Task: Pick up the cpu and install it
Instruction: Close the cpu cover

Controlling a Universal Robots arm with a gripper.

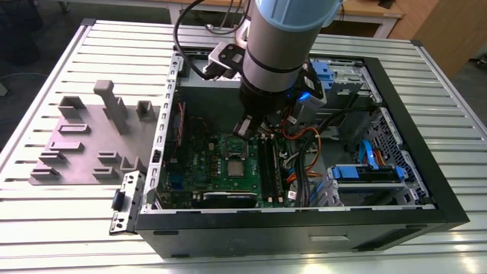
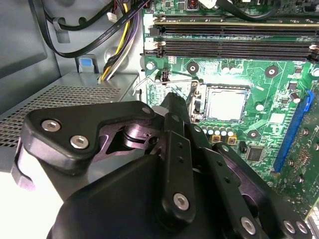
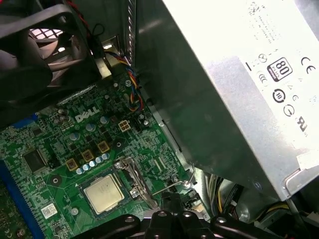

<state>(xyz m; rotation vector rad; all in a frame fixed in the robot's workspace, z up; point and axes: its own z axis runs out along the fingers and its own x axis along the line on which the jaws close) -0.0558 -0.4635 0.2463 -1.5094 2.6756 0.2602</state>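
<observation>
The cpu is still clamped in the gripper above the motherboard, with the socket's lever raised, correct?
Not quite. The cpu already lies in its socket on the motherboard, apart from the gripper, which sits beside the socket; both wrist views show this. The lever does stand raised, as the first wrist view shows.

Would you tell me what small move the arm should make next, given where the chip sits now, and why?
Probably ease the gripper against the socket frame to tip it down. In both wrist views the cpu lies flat in its socket, the frame seems to stand open beside it, and the gripper is right next to that frame.
</observation>
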